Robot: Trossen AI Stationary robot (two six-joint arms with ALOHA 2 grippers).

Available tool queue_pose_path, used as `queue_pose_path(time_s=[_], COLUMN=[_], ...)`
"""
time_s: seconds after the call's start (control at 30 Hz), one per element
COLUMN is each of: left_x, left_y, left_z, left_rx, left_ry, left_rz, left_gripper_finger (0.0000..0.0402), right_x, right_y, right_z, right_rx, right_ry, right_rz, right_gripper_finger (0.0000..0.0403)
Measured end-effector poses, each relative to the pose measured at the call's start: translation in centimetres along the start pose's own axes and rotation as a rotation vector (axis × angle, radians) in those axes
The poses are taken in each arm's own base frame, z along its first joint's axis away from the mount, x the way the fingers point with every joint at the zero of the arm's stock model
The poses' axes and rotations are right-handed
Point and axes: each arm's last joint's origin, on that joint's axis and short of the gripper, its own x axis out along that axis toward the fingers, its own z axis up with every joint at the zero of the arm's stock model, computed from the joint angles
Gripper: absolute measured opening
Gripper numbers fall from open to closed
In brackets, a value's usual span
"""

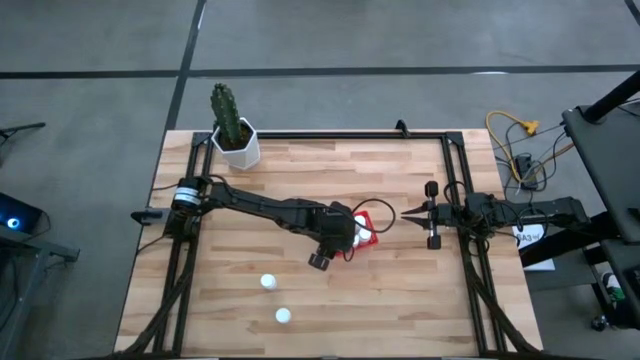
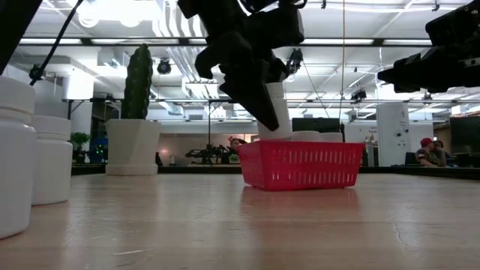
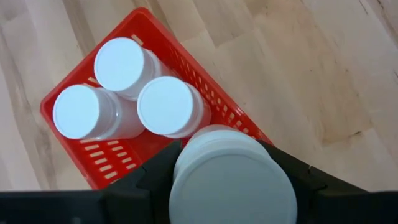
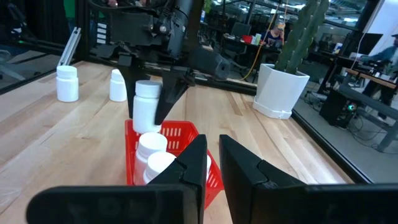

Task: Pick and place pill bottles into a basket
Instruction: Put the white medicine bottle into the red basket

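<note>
we see three white bottles [image 3: 124, 93] upright in the red basket [image 3: 68, 127], a fourth [image 4: 147, 104] above it, two [image 1: 275, 298] lower centre.

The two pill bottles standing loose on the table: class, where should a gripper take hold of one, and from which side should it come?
Each loose pill bottle stands upright on the table, cap up, with open wood all around. Probably best to come straight down from above and close the fingers across the round body just under the cap, as the left gripper does with the one it holds above the basket.

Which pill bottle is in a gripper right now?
The pill bottle clamped by the left gripper above the basket; three sit inside, two stand on the table.
</note>
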Motion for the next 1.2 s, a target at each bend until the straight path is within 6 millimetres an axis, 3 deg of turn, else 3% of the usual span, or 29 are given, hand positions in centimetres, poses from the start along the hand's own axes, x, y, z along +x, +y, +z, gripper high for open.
queue_pose_path(time_s=[0.7, 1.0, 1.2], left_x=[0.3, 1.0, 1.0], left_y=[-0.1, -0.3, -0.3], left_z=[-0.5, -1.4, -1.4], left_rx=[-0.023, -0.047, -0.047], left_ry=[0.023, 0.055, 0.049], left_rz=[-0.004, -0.01, -0.009], left_gripper_finger=[0.0178, 0.0231, 0.0239], right_x=[0.0, 0.0, 0.0], right_y=[0.0, 0.0, 0.0], right_z=[0.0, 0.0, 0.0], right_rx=[0.0, 0.0, 0.0], right_ry=[0.0, 0.0, 0.0], right_rz=[0.0, 0.001, 0.0], right_gripper_finger=[0.0034, 0.0034, 0.0034])
